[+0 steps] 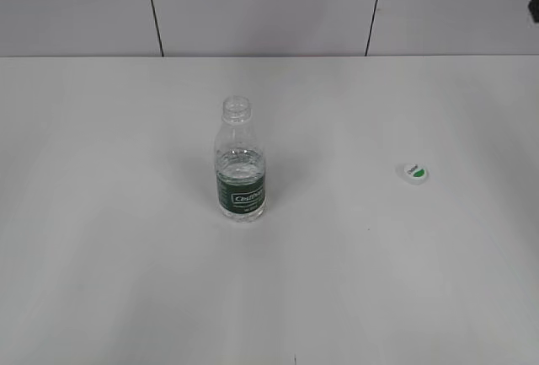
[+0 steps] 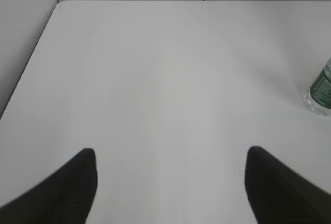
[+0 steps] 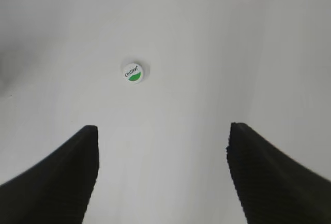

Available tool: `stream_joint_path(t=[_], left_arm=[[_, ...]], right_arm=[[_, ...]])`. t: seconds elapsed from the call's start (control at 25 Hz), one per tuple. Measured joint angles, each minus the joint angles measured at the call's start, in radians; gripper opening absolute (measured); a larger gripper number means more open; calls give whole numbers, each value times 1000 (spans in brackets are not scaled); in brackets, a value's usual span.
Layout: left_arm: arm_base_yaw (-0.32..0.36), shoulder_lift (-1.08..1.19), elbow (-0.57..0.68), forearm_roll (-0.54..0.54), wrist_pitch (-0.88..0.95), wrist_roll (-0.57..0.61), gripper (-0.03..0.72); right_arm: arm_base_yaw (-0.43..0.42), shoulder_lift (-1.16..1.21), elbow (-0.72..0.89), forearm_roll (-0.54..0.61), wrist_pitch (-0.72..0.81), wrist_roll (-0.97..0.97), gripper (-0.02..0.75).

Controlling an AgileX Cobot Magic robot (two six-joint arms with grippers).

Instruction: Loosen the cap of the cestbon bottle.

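The cestbon bottle (image 1: 241, 163) stands upright near the middle of the white table, clear with a dark green label band, its neck bare and uncapped. Its base shows at the right edge of the left wrist view (image 2: 320, 92). The cap (image 1: 415, 173), white with a green half-circle, lies flat on the table well to the bottle's right; in the right wrist view the cap (image 3: 134, 72) sits ahead of the fingers. My left gripper (image 2: 169, 154) is open over bare table, far left of the bottle. My right gripper (image 3: 163, 131) is open, short of the cap, holding nothing. Only a dark tip of my right gripper appears in the exterior view.
The white table (image 1: 126, 255) runs back to a grey panelled wall (image 1: 253, 2). The table's left edge (image 2: 31, 63) shows in the left wrist view. The dark tip of my right gripper shows at the far right edge against the wall.
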Motion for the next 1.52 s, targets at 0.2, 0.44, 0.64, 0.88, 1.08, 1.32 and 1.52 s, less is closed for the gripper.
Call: stream_joint_path(t=[0.2, 0.44, 0.64, 0.88, 1.08, 1.32, 1.52], left_arm=[[0, 0, 0, 0, -1, 0, 516], [0, 0, 0, 0, -1, 0, 515], [0, 0, 0, 0, -1, 0, 513], [0, 0, 0, 0, -1, 0, 486], [0, 0, 0, 0, -1, 0, 480], [0, 0, 0, 0, -1, 0, 479], [0, 0, 0, 0, -1, 0, 477]], right_arm=[[1, -150, 4, 7, 7, 0, 589], [1, -372, 89, 11, 9, 0, 589], [1, -581, 261, 11, 9, 0, 589], [1, -886, 514, 11, 12, 0, 589], [1, -1124, 677, 11, -5, 0, 589], [1, -1338, 776, 9, -9, 10, 589], [1, -1484, 829, -40, -12, 10, 589]])
